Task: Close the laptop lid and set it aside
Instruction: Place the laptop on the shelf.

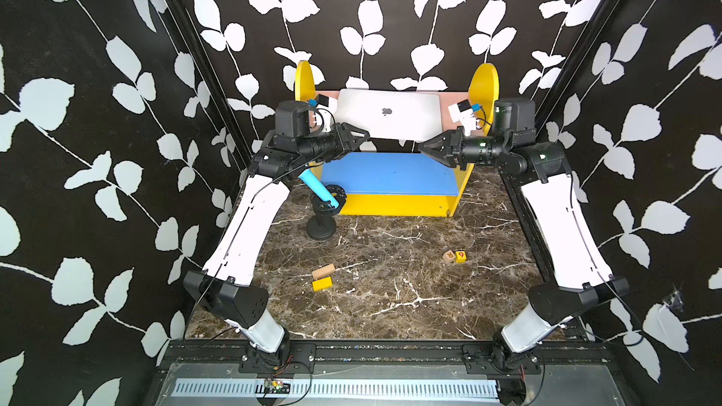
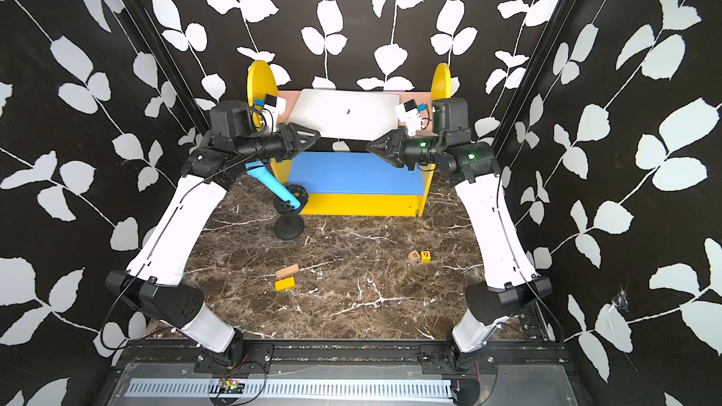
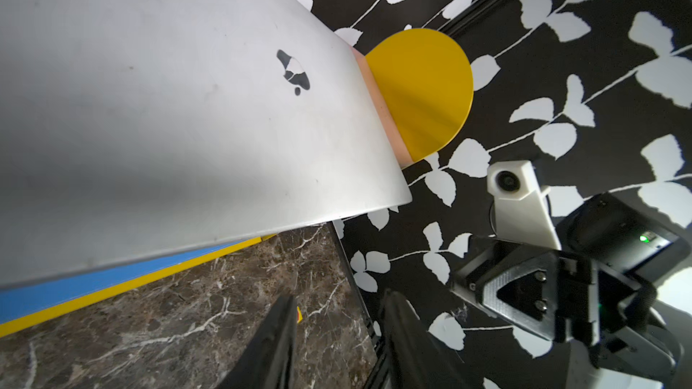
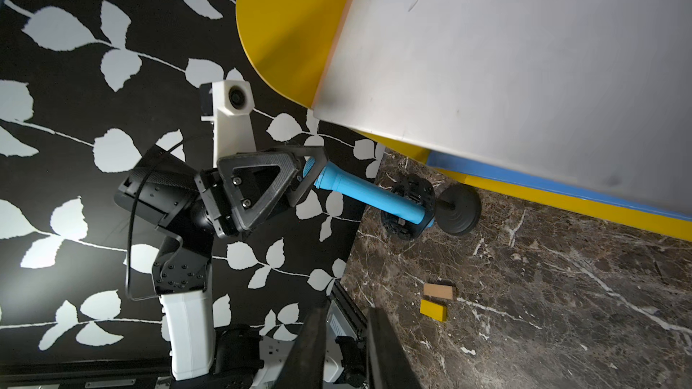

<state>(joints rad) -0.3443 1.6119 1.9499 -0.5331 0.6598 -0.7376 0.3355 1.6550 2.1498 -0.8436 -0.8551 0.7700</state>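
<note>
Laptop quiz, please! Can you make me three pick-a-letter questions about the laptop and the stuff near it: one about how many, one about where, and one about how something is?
1. How many small blocks lie on the table? A two, B four, C seven.
2. Where is the laptop? A on the table, B on the blue shelf, C on the pink shelf.
3. How is the lid? A shut flat, B half open, C wide open.

Answers:
1 B: a wooden one, a yellow one and two cubes show in both top views.
2 C: it lies on the top board, sticking out over the front edge.
3 A: only its silver outside faces up; no screen or keys show.
</note>
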